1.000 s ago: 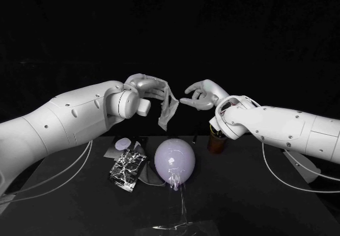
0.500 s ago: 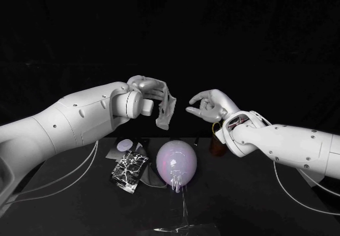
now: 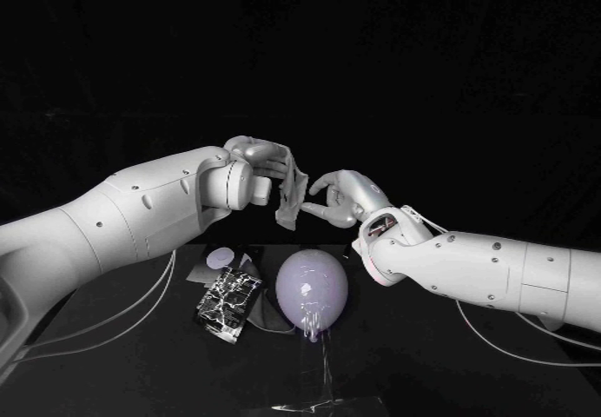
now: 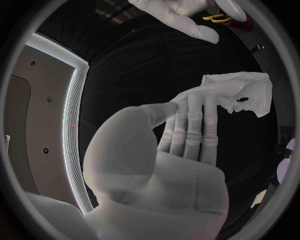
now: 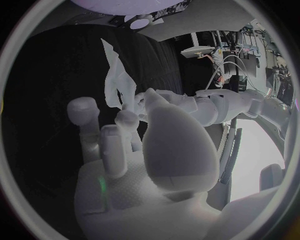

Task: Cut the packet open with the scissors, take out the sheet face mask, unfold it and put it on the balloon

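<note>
My left hand (image 3: 257, 162) is raised above the table's far side and pinches the top of the folded white sheet mask (image 3: 294, 191), which hangs down from it. The same mask (image 4: 240, 92) juts out past the left hand's fingertips (image 4: 194, 100). My right hand (image 3: 336, 196) sits right beside the mask's lower part, fingers half curled and apart, nothing in them; contact cannot be told. In the right wrist view the mask (image 5: 117, 82) hangs just beyond the right hand (image 5: 125, 145). The lilac balloon (image 3: 309, 285) lies on the table below. The silver packet (image 3: 228, 300) lies beside it.
A small round lilac piece (image 3: 221, 256) lies behind the packet. A clear strip of film (image 3: 307, 404) lies near the table's front edge. Yellow scissor handles (image 4: 219, 18) show beyond the right hand (image 4: 178, 12) in the left wrist view.
My right hand has moved left, from a gap away to right beside the hanging mask. The left hand has kept its hold on the mask and barely moved.
</note>
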`<state>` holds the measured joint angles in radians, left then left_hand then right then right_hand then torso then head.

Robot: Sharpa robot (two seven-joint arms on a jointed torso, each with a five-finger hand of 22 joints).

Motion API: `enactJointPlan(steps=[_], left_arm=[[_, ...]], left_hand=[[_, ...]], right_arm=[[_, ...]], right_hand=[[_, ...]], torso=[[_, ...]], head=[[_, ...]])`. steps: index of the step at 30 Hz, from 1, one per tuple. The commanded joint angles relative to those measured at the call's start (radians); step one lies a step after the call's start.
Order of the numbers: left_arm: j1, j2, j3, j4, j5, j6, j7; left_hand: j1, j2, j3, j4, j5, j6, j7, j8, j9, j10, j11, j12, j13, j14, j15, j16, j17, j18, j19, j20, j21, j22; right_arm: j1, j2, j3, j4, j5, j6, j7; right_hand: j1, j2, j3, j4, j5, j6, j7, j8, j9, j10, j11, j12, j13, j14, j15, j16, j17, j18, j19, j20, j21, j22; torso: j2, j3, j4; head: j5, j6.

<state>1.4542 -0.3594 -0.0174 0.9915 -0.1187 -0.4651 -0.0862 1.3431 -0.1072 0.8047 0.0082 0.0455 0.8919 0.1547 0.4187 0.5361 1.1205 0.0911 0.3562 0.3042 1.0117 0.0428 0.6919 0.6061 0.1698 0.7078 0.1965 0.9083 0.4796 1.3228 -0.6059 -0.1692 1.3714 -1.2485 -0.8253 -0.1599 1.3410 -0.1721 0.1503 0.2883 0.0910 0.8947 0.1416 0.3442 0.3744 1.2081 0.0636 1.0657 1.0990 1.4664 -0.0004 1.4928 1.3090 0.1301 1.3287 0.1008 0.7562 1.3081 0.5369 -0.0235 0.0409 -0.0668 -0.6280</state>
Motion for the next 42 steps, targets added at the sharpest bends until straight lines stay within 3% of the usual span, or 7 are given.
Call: enactJointPlan(steps=[1,11,16,21,31,42], left_arm=[[0.002,0.006,0.001,-0.002,0.006,-0.025,-0.001],[0.002,0.015,0.001,-0.006,0.012,-0.028,-0.002],[0.002,0.019,0.001,-0.007,0.014,-0.03,-0.002],[0.002,0.021,0.001,-0.008,0.015,-0.029,-0.002],[0.002,0.026,0.001,-0.002,0.016,-0.026,-0.004],[0.002,0.024,0.001,0.013,0.016,-0.02,-0.01]], left_hand=[[-0.012,-0.001,0.005,0.001,0.005,0.006,0.005,0.007,0.35,0.009,0.001,-0.003,-0.002,0.008,-0.001,0.005,-0.001,0.014,0.0,-0.008,0.004,0.001],[-0.013,-0.002,0.006,0.001,0.005,0.006,0.004,0.007,0.351,0.01,0.001,-0.003,-0.002,0.008,-0.002,0.005,-0.002,0.014,0.0,-0.008,0.005,0.002],[-0.013,-0.003,0.007,0.001,0.005,0.007,0.004,0.007,0.351,0.01,0.001,-0.003,-0.002,0.009,-0.002,0.005,-0.002,0.014,0.0,-0.008,0.005,0.002],[-0.013,-0.003,0.007,0.001,0.005,0.007,0.004,0.007,0.351,0.01,0.001,-0.003,-0.002,0.009,-0.002,0.005,-0.002,0.014,0.0,-0.008,0.005,0.002],[-0.013,-0.003,0.007,0.001,0.005,0.007,0.004,0.007,0.351,0.01,0.001,-0.003,-0.002,0.009,-0.002,0.005,-0.002,0.014,0.0,-0.008,0.005,0.002],[-0.015,-0.006,0.011,0.0,0.005,0.008,0.003,0.007,0.354,0.011,0.0,-0.004,-0.003,0.01,-0.003,0.004,-0.005,0.014,0.0,-0.01,0.006,0.002]], right_arm=[[-0.003,0.034,0.001,-0.039,-0.091,-0.024,-0.113],[-0.013,0.128,0.002,-0.133,-0.121,-0.014,-0.156],[-0.018,0.159,0.002,-0.161,-0.131,-0.01,-0.159],[-0.02,0.184,0.002,-0.187,-0.138,-0.001,-0.166],[-0.027,0.245,0.003,-0.272,-0.172,0.009,-0.194],[-0.032,0.28,0.003,-0.32,-0.216,0.003,-0.23]], right_hand=[[-0.014,0.0,-0.013,0.001,-0.001,-0.003,0.0,0.006,-0.002,-0.013,0.0,-0.006,-0.004,0.051,-0.004,-0.006,0.135,0.0,-0.011,-0.001,-0.013,0.036],[-0.031,0.008,-0.04,0.001,-0.004,-0.001,0.0,0.018,-0.001,-0.022,0.001,-0.004,-0.006,0.048,-0.002,-0.007,0.133,0.001,-0.018,0.001,-0.023,0.036],[-0.04,0.012,-0.054,0.001,-0.006,0.001,-0.001,0.025,0.0,-0.024,0.0,0.0,-0.005,0.048,-0.002,-0.007,0.133,0.002,-0.019,0.002,-0.025,0.037],[-0.043,0.014,-0.062,0.001,-0.007,0.002,-0.002,0.03,0.001,-0.025,0.0,0.002,-0.004,0.048,-0.003,-0.006,0.133,0.002,-0.02,0.002,-0.026,0.037],[-0.053,0.02,-0.08,0.001,-0.01,0.004,-0.003,0.041,0.002,-0.024,-0.001,0.009,0.0,0.048,-0.003,-0.005,0.135,0.002,-0.02,0.002,-0.024,0.039],[-0.05,0.043,-0.119,0.0,-0.012,0.034,-0.02,0.094,0.024,0.013,-0.016,0.057,0.037,0.057,-0.015,0.007,0.151,-0.003,-0.003,-0.007,0.016,0.055]], torso=[[0.001,-0.001,0.0016],[0.0,-0.0005,-0.0012],[0.0,0.0006,0.0004],[0.0,0.0003,-0.0029],[0.0,-0.0005,0.0004],[-0.001,-0.0002,0.0001]], head=[[0.0,-0.002],[0.0,-0.004],[-0.001,-0.002],[-0.003,-0.003],[-0.006,-0.001],[-0.007,-0.002]])
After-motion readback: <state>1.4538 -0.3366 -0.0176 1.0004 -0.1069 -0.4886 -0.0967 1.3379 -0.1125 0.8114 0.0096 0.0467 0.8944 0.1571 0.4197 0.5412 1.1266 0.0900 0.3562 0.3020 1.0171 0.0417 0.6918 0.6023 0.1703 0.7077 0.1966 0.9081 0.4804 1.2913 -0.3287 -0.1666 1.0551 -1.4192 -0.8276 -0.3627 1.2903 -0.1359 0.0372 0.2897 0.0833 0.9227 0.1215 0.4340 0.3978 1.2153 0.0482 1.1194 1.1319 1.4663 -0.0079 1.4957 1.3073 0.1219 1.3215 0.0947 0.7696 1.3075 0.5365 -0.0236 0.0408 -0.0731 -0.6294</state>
